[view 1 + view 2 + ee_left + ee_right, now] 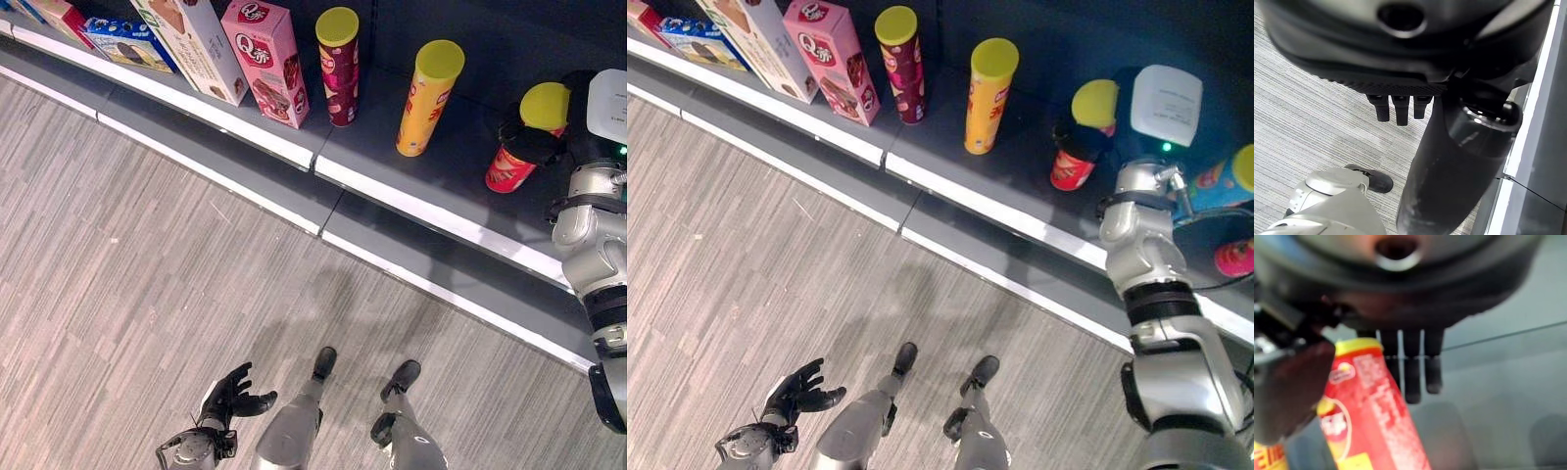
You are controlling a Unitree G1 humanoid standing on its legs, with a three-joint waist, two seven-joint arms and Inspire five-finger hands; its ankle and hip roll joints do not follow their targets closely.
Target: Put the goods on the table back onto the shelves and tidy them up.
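Observation:
A red tube can with a yellow lid [507,168] is held just above the dark upper shelf [460,176] at the right. My right hand [532,143] is wrapped round its middle, below the lid. In the right wrist view the red can [1376,406] lies between the thumb [1288,382] and the fingers [1410,372]. My left hand [233,396] hangs low over the wooden floor at the bottom left, open and holding nothing; its fingers [1396,110] look relaxed.
Left of the red can the same shelf holds a yellow can [426,98], a maroon can [339,69], a pink box [266,61], a white box [196,44] and a blue box [122,41]. A blue can [1225,181] and a pink item [1234,257] sit further right. A lower ledge [294,196] juts out towards me.

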